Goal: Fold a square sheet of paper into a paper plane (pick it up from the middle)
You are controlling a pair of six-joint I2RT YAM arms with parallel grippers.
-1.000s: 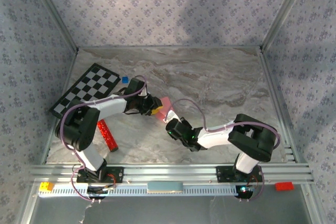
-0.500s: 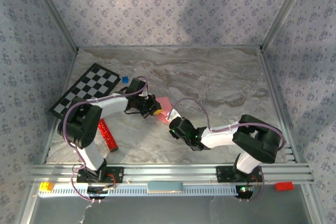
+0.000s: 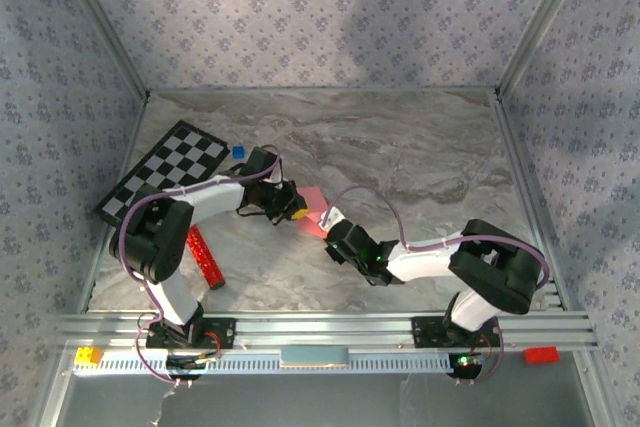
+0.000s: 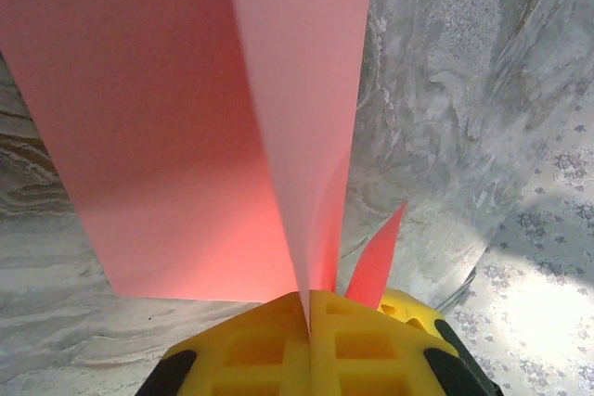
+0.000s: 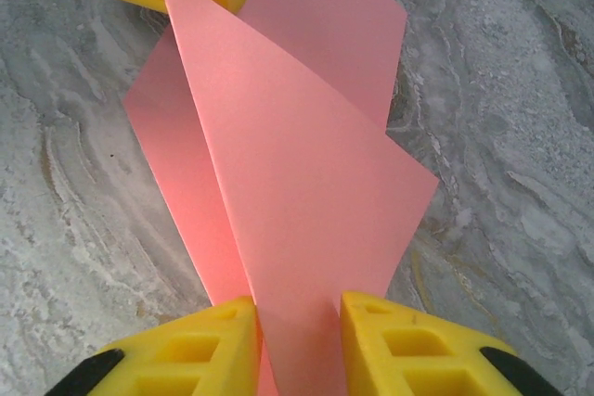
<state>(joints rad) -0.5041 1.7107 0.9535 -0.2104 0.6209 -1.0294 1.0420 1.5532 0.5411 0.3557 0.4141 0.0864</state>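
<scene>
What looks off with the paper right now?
The pink sheet is not flat: it is twisted, flaps splayed, pinched in the left fingers, while the right fingers stand apart around its other end.

Top view evenly lit, soft shadows on far wall (image 3: 330,7). Left wrist: glare at right; pink sheet (image 4: 176,136) glows red.

Left arm (image 3: 205,199), right arm (image 3: 425,263), white links, black rounded joint housings, looping purple cables (image 3: 357,190), yellow fingers (image 5: 418,350) with square recesses and black mounts
</scene>
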